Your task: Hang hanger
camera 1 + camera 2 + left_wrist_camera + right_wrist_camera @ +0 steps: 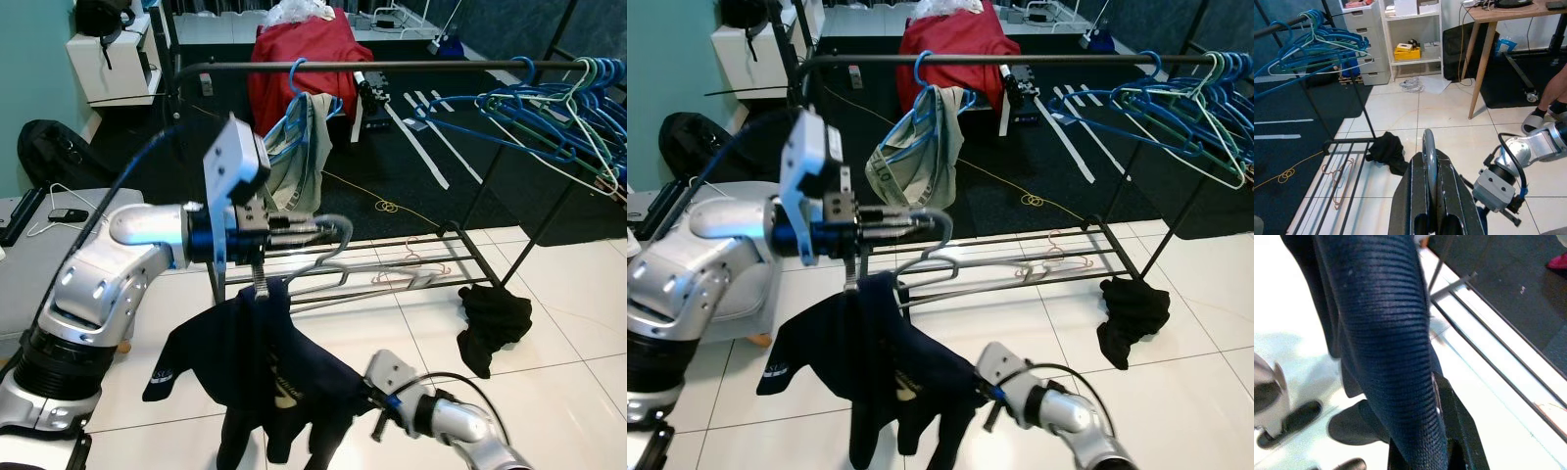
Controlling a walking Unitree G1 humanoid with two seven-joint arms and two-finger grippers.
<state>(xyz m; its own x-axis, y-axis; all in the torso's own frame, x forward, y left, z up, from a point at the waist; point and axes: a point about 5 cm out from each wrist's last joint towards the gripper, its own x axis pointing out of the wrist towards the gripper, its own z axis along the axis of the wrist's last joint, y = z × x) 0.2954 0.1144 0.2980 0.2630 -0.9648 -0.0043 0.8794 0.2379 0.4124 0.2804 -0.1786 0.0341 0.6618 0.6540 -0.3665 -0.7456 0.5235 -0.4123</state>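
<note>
Hanger (328,238), a thin stiff grey hook, sits clamped between the closed fingers of the left end effector (299,232), with a soft dark garment (265,362) drooping below it, light but swingy, its hem pinched by the right end effector (377,406).

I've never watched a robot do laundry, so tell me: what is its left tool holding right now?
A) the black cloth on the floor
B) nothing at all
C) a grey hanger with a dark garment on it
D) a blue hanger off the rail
C: the left tool is shut on the hook of a grey hanger, and a dark garment hangs from it, below the rail.
</note>
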